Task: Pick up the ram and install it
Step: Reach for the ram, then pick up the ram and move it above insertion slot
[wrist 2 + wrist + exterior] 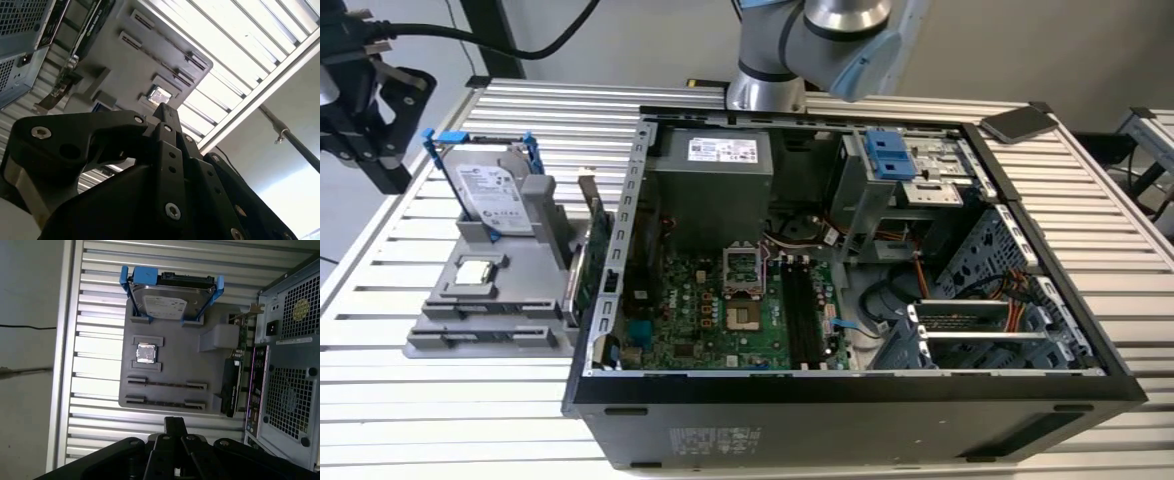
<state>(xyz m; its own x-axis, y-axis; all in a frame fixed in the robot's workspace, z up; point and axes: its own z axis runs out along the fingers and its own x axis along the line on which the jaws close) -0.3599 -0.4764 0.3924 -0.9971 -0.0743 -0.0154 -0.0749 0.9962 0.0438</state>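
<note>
1. Slatted aluminium table point(454, 420) carries an open computer case point(854, 400) and, at the exterior view's left, a gray holder point(494, 300) for parts.
2. The ram point(166, 384) stands on edge in a slotted row of the holder point(170, 335). It is out ahead of the jaw tips and well apart from them, and nothing touches it.
3. A second row like it lies nearer the jaws; whether it is filled I cannot tell.
4. The gripper point(175, 421) hangs above the table off the holder's edge. Its jaws are pressed together with nothing between them, and the second wrist view shows the tip point(165, 111) the same way.
5. Beyond the ram from the jaws is a square CPU chip point(146, 353), lying flat in its recess.
6. Farther still, a silver hard drive point(170, 297) in a blue frame stands upright.
7. An expansion card point(235, 375) stands on edge at the holder's side, next to the case point(290, 355).
8. Inside the case, the motherboard point(707, 310) shows its long black memory slots point(803, 310).
9. The arm point(814, 40) rises behind the case.
</note>
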